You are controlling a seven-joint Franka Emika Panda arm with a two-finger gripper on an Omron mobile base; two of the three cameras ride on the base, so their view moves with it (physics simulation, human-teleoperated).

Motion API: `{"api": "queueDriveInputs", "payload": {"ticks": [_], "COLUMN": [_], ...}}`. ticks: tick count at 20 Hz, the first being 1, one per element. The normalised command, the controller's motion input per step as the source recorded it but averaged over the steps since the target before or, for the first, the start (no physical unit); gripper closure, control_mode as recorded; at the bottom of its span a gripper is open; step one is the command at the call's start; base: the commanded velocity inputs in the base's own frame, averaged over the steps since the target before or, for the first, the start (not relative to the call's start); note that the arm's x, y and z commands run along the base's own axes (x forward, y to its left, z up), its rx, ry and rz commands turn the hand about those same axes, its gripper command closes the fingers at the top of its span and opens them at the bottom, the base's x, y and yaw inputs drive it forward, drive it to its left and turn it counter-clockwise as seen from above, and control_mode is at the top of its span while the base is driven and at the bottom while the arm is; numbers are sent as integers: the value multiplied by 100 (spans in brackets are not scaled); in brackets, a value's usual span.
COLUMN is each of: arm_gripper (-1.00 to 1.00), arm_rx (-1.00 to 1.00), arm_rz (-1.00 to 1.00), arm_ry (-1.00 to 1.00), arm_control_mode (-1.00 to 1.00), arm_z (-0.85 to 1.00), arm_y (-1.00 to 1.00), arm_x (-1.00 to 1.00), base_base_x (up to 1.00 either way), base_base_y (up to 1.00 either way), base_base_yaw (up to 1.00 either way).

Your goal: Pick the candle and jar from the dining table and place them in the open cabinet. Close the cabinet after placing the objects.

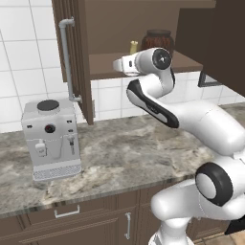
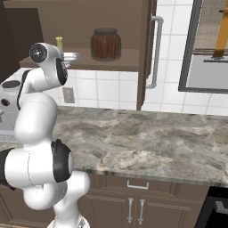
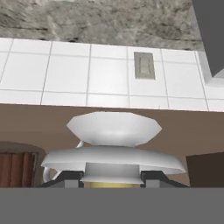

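Left base view. Cabinet [image 1: 143, 38]: dark wood, upper middle of the frame, open, its door [image 1: 79, 57] standing edge-on at the left with a silver bar handle [image 1: 68, 57]. Jar [image 1: 158, 40]: reddish-brown, on the cabinet shelf, upper centre, partly behind the arm's wrist. Candle [image 1: 133, 47]: yellow stick, just left of the jar, its lower part hidden by the wrist. Arm [image 1: 191, 134]: rises from the lower right and reaches up to the shelf edge. Coffee machine [image 1: 50, 139]: white, on the marble counter [image 1: 119, 158], left of centre.

Right base view. Jar [image 2: 106, 43]: on the shelf, upper centre, standing free. Candle [image 2: 59, 43]: upper left, well left of the jar, with its silvery holder [image 2: 71, 56] showing just right of the wrist. Cabinet door [image 2: 146, 53]: open, edge-on, right of the jar. Window [image 2: 209, 44]: upper right.

Hand view. Gripper [image 3: 111, 179]: bottom centre, narrow, its fingertips [image 3: 70, 178] pressed on either side of the candle [image 3: 111, 184] just under the holder [image 3: 113, 144]; it grips the candle. Jar [image 3: 17, 168]: lower left edge. White wall tiles and an outlet [image 3: 144, 65] appear in the upper half.
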Motion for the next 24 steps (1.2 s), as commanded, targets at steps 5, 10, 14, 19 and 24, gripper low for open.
{"api": "queueDriveInputs", "payload": {"ticks": [5, 10, 14, 19, 24], "arm_gripper": [100, 100, 100, 100, 100], "arm_rx": [-6, -6, -3, 0, 0], "arm_rz": [0, 0, 0, 0, 0], "arm_ry": [0, 0, 0, 0, 0], "arm_control_mode": [-100, -100, -100, -100, -100], "arm_z": [-9, 2, 19, 6, -1], "arm_y": [5, 0, 0, 0, 0], "arm_x": [26, 19, 11, 26, 44], "base_base_x": [0, 0, 0, 0, 0], "base_base_y": [0, 0, 0, 0, 0], "base_base_yaw": [0, 0, 0, 0, 0]}}
